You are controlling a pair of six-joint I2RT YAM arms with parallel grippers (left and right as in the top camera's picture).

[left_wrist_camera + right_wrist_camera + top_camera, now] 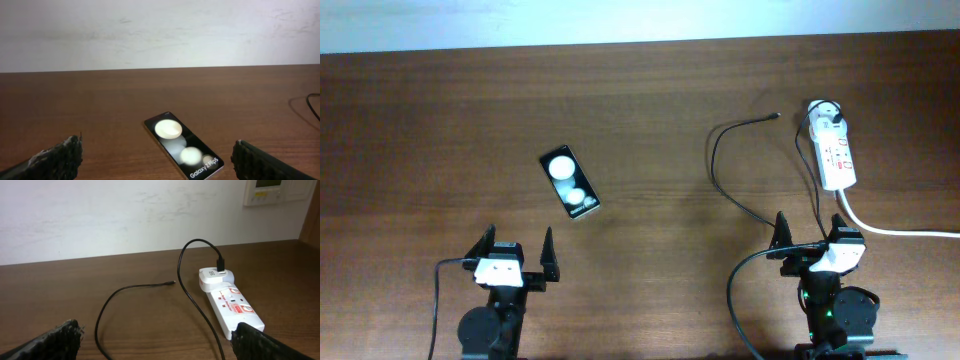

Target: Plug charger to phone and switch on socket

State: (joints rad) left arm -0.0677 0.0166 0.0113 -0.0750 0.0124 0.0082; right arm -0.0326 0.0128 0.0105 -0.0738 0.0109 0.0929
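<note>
The black phone (569,182) lies flat at the table's left middle, screen up with two round reflections; the left wrist view shows it (183,145) ahead between my fingers. My left gripper (514,248) is open and empty, just short of it. The white socket strip (835,152) lies at the far right, with the charger's white plug adapter (826,117) seated in its far end. The thin black charger cable (718,150) loops left, its connector tip (777,117) lying free on the wood. My right gripper (814,232) is open and empty near the strip's front end (235,311).
The strip's thick white cord (900,230) runs off the right edge. A black arm cable (738,290) curves beside the right arm's base. A wall (160,30) stands behind the table's far edge, with a wall panel (272,190) at the upper right.
</note>
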